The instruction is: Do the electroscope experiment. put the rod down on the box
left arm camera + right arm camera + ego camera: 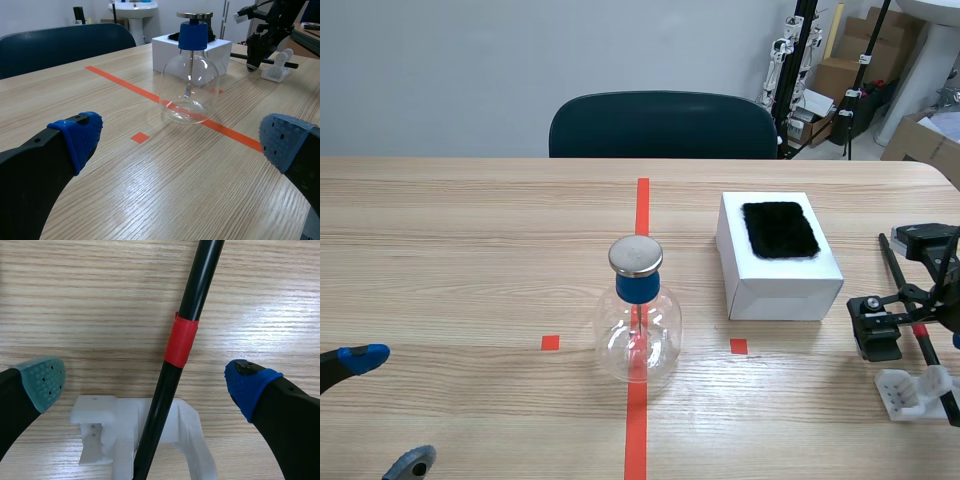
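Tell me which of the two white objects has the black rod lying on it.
The small white plastic stand under the right claw: the black rod with the red band lies across it. The white box carries only a black fuzzy pad.

A dark blue chair (663, 125) stands behind the far edge of the wooden bench (460, 250). Beyond its far right corner, cardboard boxes (840, 72) sit among black stands (804, 45).
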